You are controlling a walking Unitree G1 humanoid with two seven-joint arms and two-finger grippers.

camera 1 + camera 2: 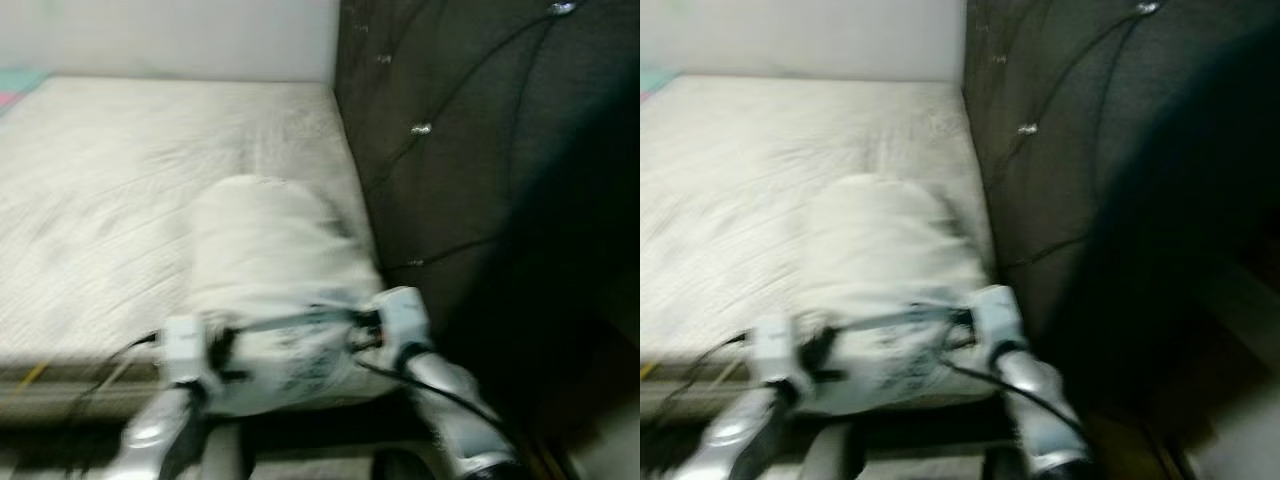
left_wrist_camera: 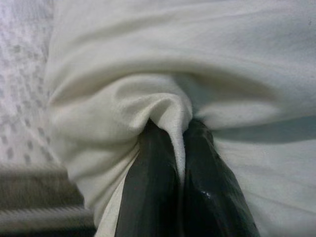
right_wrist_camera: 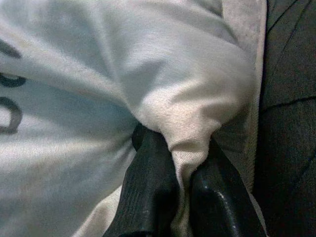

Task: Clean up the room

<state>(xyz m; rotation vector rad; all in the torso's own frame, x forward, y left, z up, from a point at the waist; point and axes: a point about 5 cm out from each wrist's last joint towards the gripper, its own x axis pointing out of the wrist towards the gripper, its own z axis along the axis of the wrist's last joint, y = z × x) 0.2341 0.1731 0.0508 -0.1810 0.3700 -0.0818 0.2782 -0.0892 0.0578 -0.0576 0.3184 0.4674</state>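
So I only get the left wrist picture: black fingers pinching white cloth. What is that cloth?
Observer: A white pillow lying on a bare mattress, next to a dark tufted headboard.
Operator: Is the other arm doing anything?
Observer: Yes. The right gripper is shut on a fold at the pillow's other near corner, the headboard side.
Operator: Is the pillow plain white all over?
Observer: No. Dark printed marks show on it beside the right gripper.
Operator: Where is my gripper on it?
Observer: The left gripper pinches the near corner farthest from the headboard.
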